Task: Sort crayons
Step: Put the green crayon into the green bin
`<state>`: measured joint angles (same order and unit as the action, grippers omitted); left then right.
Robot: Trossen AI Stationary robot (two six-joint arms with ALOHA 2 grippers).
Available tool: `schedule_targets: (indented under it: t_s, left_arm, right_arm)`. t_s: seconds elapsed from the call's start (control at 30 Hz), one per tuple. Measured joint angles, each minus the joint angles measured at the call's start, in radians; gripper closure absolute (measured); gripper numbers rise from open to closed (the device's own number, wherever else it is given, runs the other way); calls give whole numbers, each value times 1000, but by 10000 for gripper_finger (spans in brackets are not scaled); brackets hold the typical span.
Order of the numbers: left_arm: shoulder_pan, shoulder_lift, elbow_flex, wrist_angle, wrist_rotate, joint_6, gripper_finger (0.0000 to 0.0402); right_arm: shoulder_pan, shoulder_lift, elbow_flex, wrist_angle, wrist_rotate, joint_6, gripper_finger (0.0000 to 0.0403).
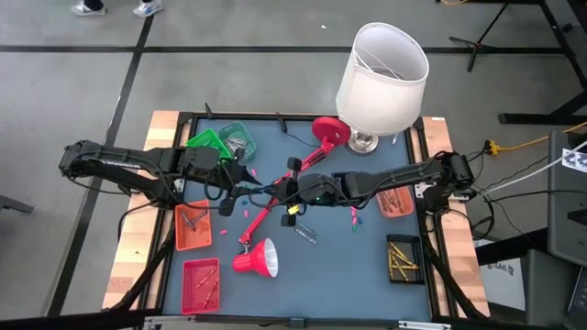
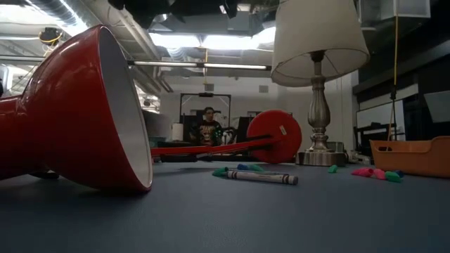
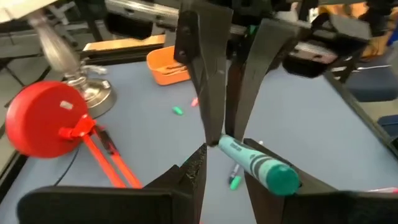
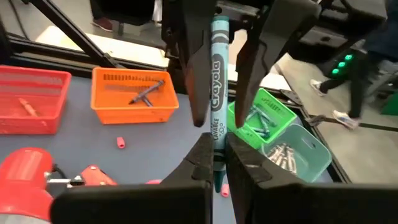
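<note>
A handover looks to be in hand above the blue surface (image 1: 339, 257), just beside the long red lamp arm (image 1: 272, 206): the right gripper (image 4: 214, 146) pinches one end of a teal paper-wrapped crayon (image 4: 217, 93). The left gripper (image 3: 221, 180) straddles its other end with fingers apart. Next the left fingers must close before the right lets go, then carry it towards the far green basket (image 4: 264, 115).

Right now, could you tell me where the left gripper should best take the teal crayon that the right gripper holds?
Probably its free wrapped barrel, squeezed from both sides: the right gripper pinches only one end of the teal crayon, and the left gripper's open fingers straddle the rest.
</note>
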<state>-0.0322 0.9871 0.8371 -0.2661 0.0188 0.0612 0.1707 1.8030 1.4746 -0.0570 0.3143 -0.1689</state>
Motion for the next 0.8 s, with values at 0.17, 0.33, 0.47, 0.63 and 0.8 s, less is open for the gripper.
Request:
schedule_targets:
  t_s: [0.17, 0.33, 0.47, 0.63, 0.8]
  left_arm:
    - [0, 0, 0, -4, -17, 1, 316]
    - [-1, 0, 0, -5, -17, 2, 316]
    - [-1, 0, 0, -5, -12, 2, 316]
    - [-1, 0, 0, -5, -11, 2, 317]
    - [-1, 0, 0, -5, -9, 2, 336]
  right_arm:
    - [-1, 0, 0, -18, -1, 38, 382]
    - [-1, 0, 0, -23, -1, 58, 382]
    - [-1, 0, 0, -22, -1, 59, 382]
    - [-1, 0, 0, -24, -1, 59, 382]
    - [-1, 0, 0, -27, 0, 59, 382]
